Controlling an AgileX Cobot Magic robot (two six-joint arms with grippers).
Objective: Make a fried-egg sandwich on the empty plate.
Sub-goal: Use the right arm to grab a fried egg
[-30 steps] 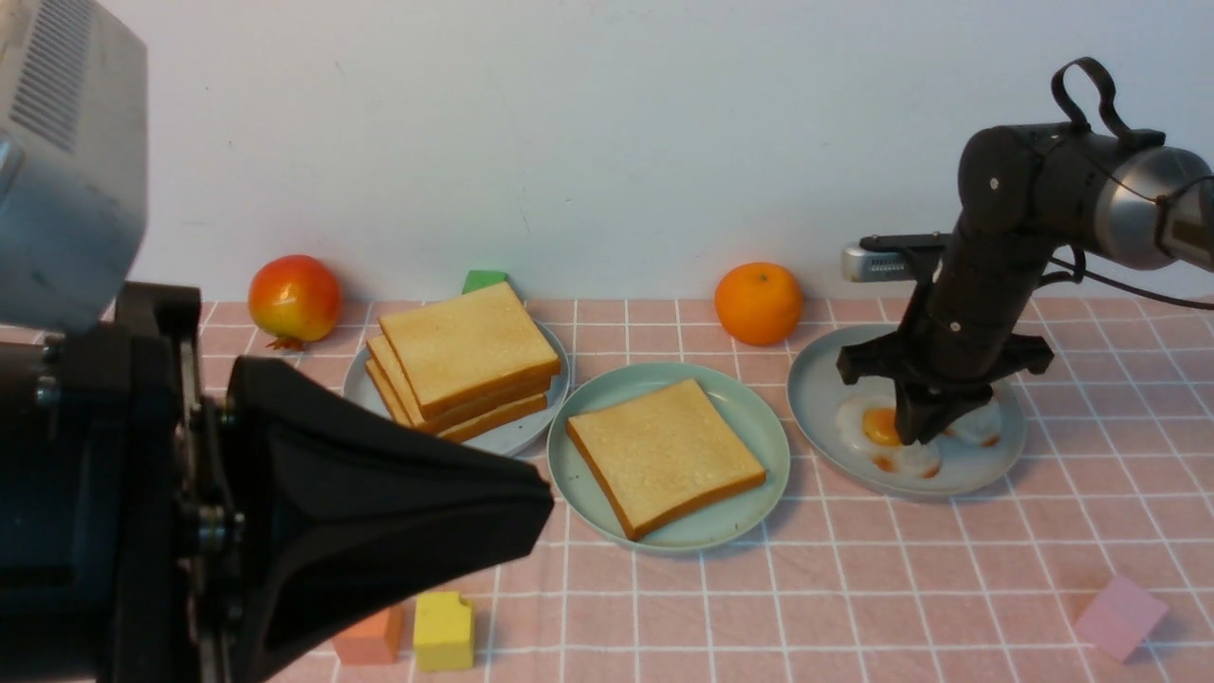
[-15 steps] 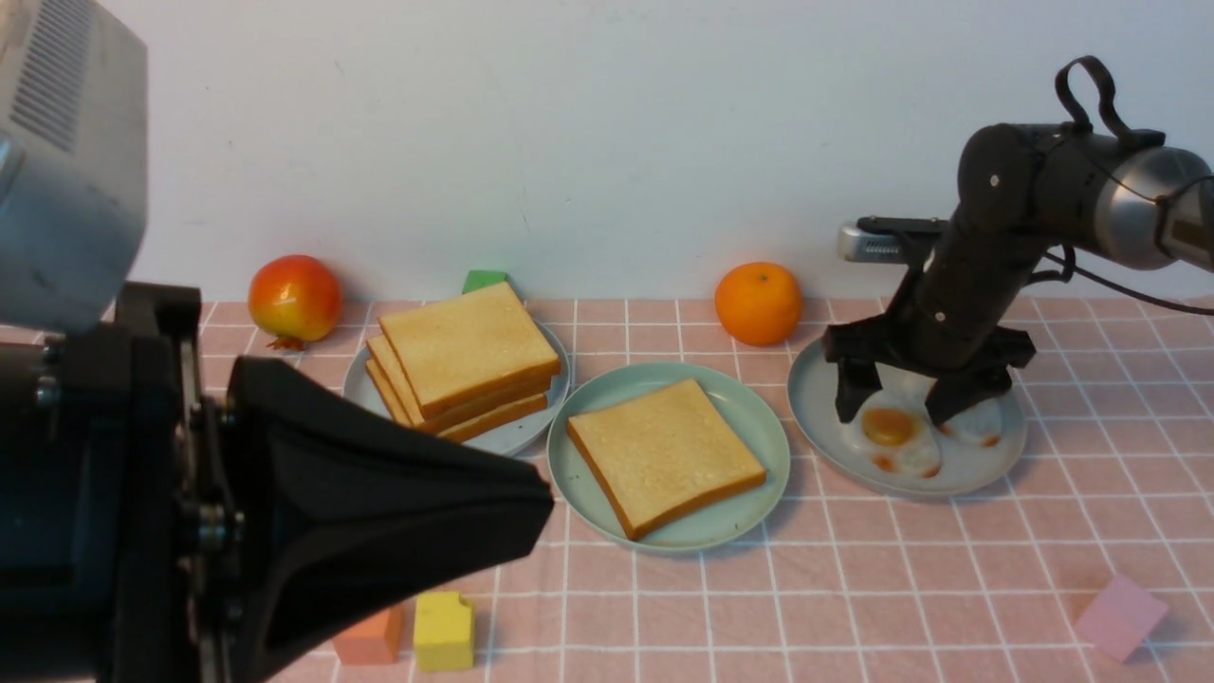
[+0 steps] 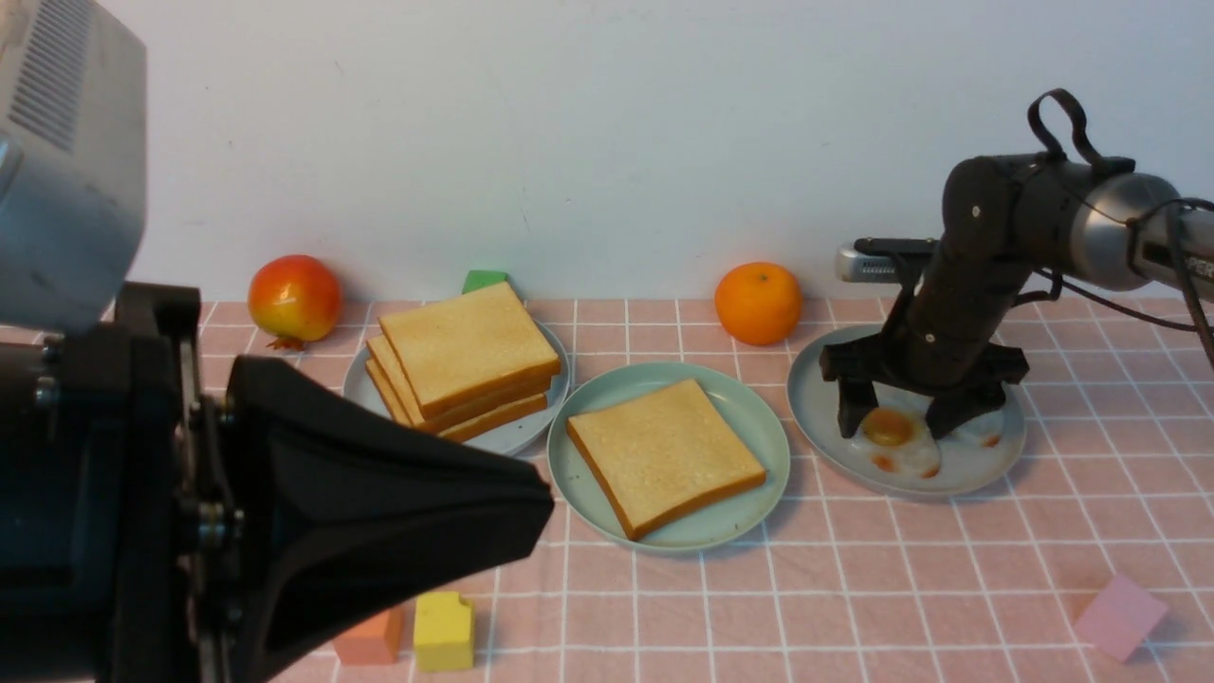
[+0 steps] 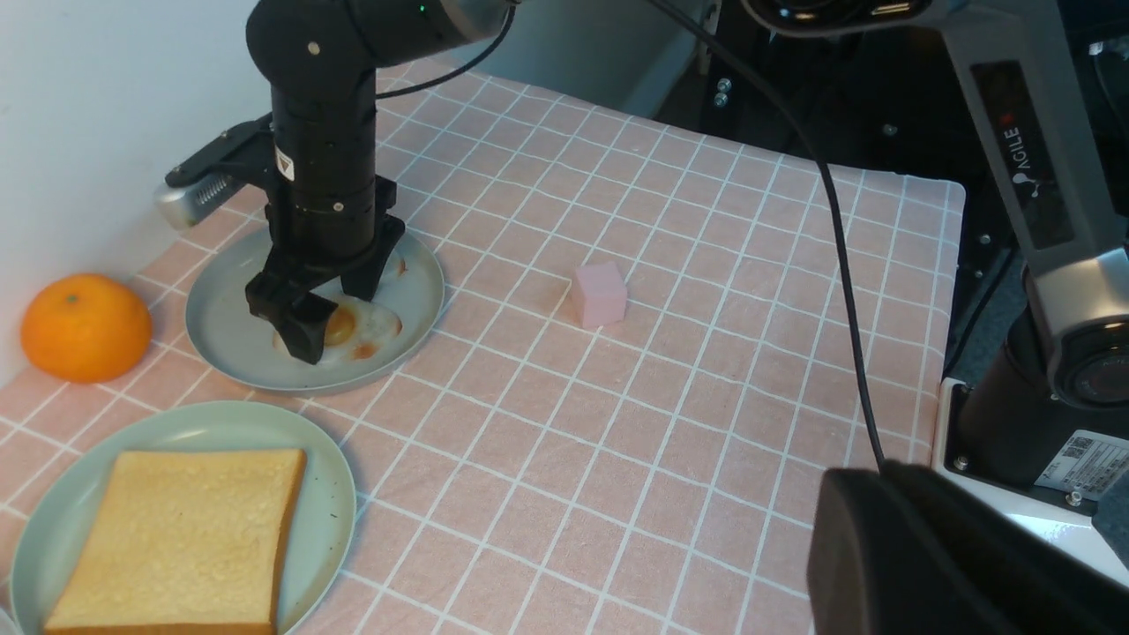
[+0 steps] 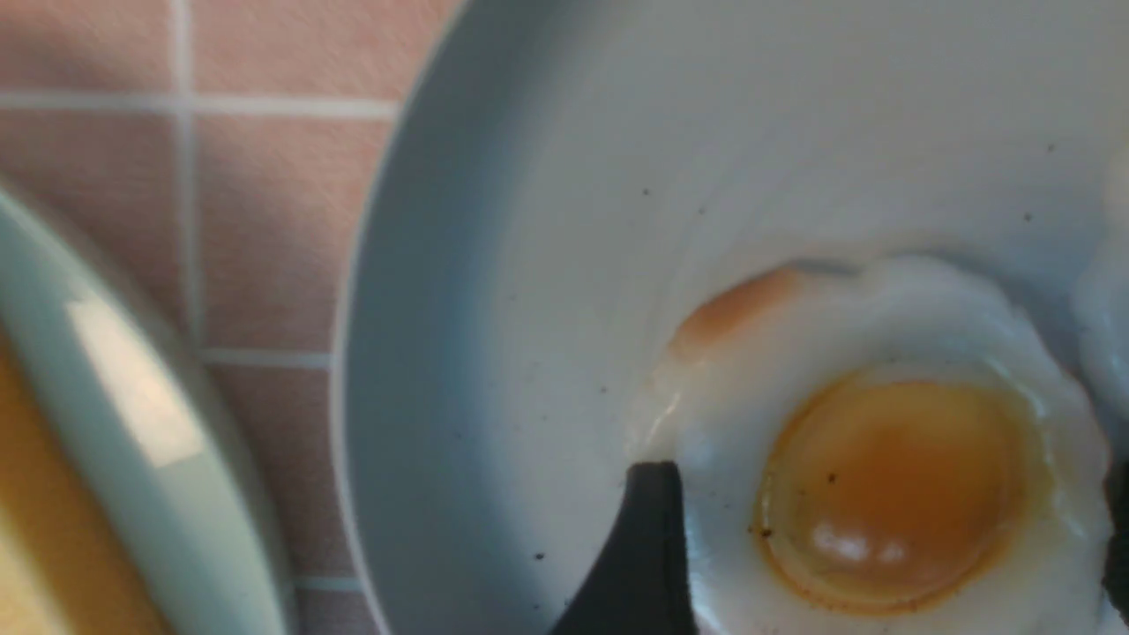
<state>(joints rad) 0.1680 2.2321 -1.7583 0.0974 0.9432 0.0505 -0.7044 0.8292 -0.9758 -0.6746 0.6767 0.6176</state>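
Lying flat on the right-hand grey-blue plate (image 3: pixel 991 453), the fried egg (image 3: pixel 896 438) sits between the right arm's jaws, which are spread wide, one fingertip either side of the yolk, gripping nothing. One toast slice (image 3: pixel 664 453) rests on the mint-green plate (image 3: pixel 749 410) at mid-bench (image 3: pixel 854 588). The left arm's jaws fill the near foreground; they are nearly closed.

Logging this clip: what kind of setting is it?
Probably a robotics lab bench staged as a play kitchen: a pink checked tablecloth against a bare white wall, a toy toast slice on a mint-green plate, a fried egg nearby, and a loose yellow block.
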